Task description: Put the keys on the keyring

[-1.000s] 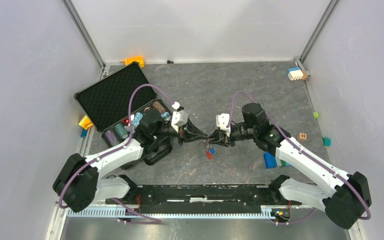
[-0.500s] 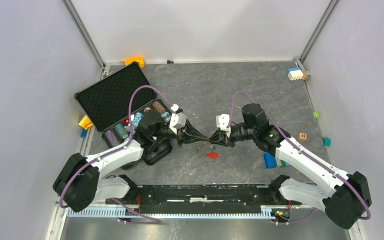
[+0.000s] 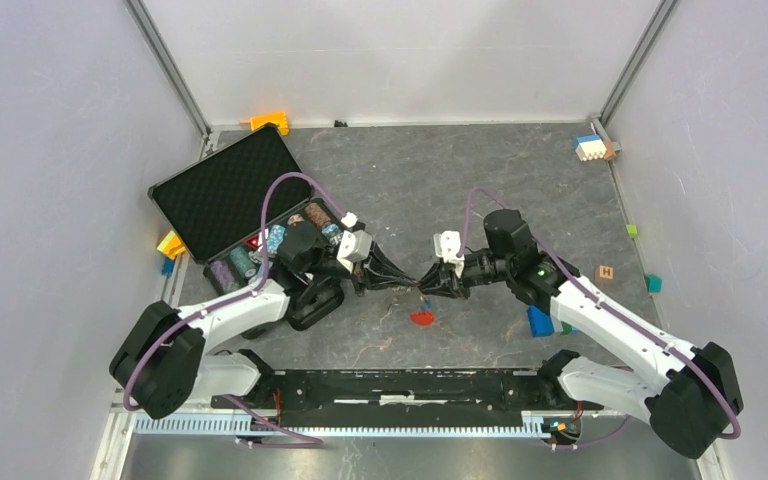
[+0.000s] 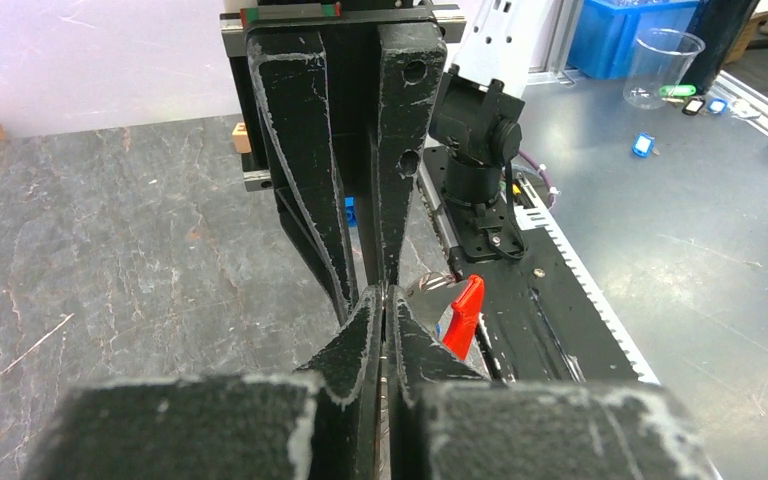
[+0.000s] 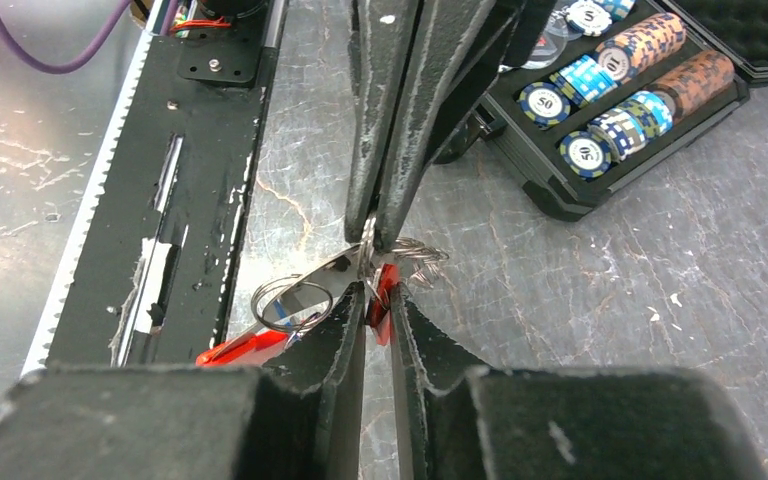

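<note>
My two grippers meet tip to tip over the middle of the table. The left gripper (image 3: 411, 282) (image 4: 388, 298) is shut on thin metal of the keyring. The keyring's small wire ring (image 5: 285, 300) and long red clip (image 5: 243, 348) (image 4: 463, 315) (image 3: 422, 318) hang beside and below the tips. The right gripper (image 3: 429, 286) (image 5: 375, 293) is shut on the red-headed key (image 5: 383, 298), its red plastic showing between the pads. This key touches the ring end at the left fingertips. A blue sliver (image 5: 275, 305), perhaps the blue key, shows by the ring.
An open black case (image 3: 222, 190) with rows of poker chips (image 5: 600, 100) lies to the left, close behind the left arm. Small coloured blocks sit at the table's edges, with a blue one (image 3: 539, 320) beside the right arm. The black base rail (image 3: 410, 385) runs along the near edge.
Both grippers have shifted slightly, staying at about the same height. The right gripper has closed further. The red clip has swung lower and now shows flatter beneath the tips.
</note>
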`<state>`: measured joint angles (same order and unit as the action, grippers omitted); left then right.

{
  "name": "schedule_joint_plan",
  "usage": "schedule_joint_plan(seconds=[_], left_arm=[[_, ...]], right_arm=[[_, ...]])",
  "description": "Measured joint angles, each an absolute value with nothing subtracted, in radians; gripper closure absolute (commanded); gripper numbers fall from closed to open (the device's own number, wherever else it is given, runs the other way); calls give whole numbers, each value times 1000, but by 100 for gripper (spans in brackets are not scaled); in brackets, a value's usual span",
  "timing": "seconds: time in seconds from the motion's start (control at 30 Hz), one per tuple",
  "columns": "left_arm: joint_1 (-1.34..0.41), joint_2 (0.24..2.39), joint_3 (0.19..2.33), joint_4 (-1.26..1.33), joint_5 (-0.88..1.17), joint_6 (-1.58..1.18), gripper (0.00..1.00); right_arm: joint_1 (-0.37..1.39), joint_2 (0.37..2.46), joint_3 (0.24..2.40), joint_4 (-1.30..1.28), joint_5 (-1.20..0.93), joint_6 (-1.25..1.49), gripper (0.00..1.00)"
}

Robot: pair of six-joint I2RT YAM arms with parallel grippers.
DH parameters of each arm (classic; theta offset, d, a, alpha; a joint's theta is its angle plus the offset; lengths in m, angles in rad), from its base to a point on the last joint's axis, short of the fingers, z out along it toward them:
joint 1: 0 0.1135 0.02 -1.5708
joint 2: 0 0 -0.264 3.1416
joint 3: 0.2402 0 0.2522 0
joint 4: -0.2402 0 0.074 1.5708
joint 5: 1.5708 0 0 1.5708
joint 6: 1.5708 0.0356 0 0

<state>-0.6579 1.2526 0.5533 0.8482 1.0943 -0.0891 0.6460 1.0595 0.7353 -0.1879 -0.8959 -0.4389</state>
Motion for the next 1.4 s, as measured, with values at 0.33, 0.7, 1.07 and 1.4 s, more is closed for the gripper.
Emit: schedule_joint_plan(seconds=[0.33,0.7,1.07,1.4], left_arm=[[-654,1254,553,824,1104,-69,98],[-643,1254,553,811,1162,-59,98],[-643,1254,553,840,1189,-60,98],[-643,1256,553,871,1207,-63,98]], right_arm=[[646,1027,722,-213,-913,-480,77],[646,1023,706,-202,-929,-477,79],[655,1032,702,-173,-943,-460,86],[668,1046,696,-146,-950,-450,90]])
